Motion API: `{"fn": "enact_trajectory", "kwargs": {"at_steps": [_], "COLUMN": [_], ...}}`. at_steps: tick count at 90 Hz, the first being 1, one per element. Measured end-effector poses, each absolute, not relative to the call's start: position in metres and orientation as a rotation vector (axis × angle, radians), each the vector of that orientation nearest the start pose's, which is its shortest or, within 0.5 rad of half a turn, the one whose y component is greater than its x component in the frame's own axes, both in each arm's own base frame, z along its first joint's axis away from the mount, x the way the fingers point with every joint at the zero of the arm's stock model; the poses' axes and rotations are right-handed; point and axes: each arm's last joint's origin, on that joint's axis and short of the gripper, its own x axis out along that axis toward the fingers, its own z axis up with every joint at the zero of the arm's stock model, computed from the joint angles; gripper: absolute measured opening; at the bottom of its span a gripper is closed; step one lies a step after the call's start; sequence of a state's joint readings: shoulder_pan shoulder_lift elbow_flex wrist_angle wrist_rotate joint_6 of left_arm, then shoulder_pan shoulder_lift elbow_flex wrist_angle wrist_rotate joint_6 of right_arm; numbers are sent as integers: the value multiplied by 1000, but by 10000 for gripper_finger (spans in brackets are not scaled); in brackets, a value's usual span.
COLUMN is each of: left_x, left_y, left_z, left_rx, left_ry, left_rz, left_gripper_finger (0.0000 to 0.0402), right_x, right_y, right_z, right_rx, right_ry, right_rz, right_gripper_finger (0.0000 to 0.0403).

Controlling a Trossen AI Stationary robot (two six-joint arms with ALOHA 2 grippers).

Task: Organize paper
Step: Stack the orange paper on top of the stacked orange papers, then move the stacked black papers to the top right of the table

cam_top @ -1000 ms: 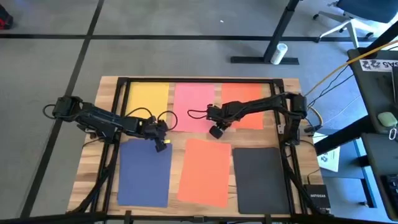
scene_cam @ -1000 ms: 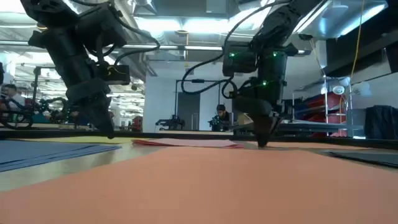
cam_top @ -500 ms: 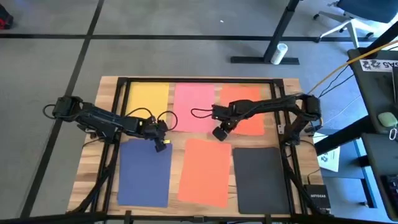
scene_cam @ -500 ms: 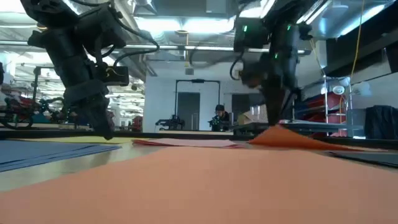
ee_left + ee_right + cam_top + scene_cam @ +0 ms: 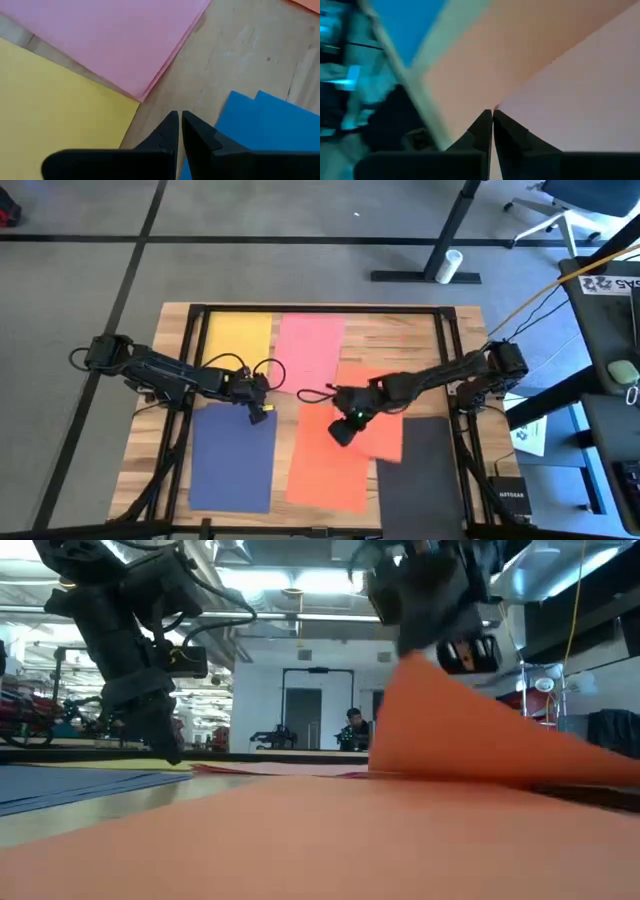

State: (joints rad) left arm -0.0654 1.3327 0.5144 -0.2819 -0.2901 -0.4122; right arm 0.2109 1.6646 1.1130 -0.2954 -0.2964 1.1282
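My right pincer [image 5: 343, 430] was pinched tight on a corner of an orange sheet [image 5: 378, 412], holding it lifted at a slant above the second orange sheet [image 5: 326, 465] near the table's middle. My left pincer [image 5: 262, 413] sat closed and empty at the navy sheet [image 5: 230, 460]'s top corner, below the yellow [image 5: 238, 335] and pink [image 5: 310, 348] sheets.

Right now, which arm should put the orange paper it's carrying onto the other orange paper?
The right arm. Its gripper is already shut on the lifted orange sheet, right above the flat orange sheet. The left gripper is shut and empty, over by the blue sheet.
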Motion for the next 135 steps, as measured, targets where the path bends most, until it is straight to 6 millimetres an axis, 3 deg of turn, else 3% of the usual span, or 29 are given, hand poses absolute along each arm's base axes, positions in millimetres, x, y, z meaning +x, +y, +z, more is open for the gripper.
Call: {"fn": "enact_trajectory", "kwargs": {"at_steps": [25, 51, 73, 84, 97, 119, 127, 135], "left_x": [212, 213, 213, 212, 212, 212, 212, 212], "left_y": [-6, -6, -5, -6, -6, -6, -6, -6], "left_z": [137, 137, 137, 137, 137, 137, 137, 137], "left_rx": [-175, -175, -174, -174, -174, -172, -171, -173], "left_ry": [1019, 1018, 1019, 1023, 1021, 1024, 1023, 1024], "left_rz": [419, 419, 419, 420, 419, 419, 419, 419], "left_gripper_finger": [8, 8, 8, 8, 8, 8, 8, 8], "right_x": [340, 346, 361, 375, 386, 386, 384, 379], "right_y": [112, 132, 142, 147, 152, 153, 156, 160], "right_z": [226, 234, 223, 229, 237, 241, 240, 234], "right_rx": [1170, 1241, 1260, 1244, 1179, 1122, 1068, 1013], "right_ry": [940, 816, 798, 777, 761, 785, 807, 859], "right_rz": [-13, 65, 92, 126, 177, 210, 237, 227], "right_gripper_finger": [5, 5, 5, 8, 47, 139, 127, 79]}}
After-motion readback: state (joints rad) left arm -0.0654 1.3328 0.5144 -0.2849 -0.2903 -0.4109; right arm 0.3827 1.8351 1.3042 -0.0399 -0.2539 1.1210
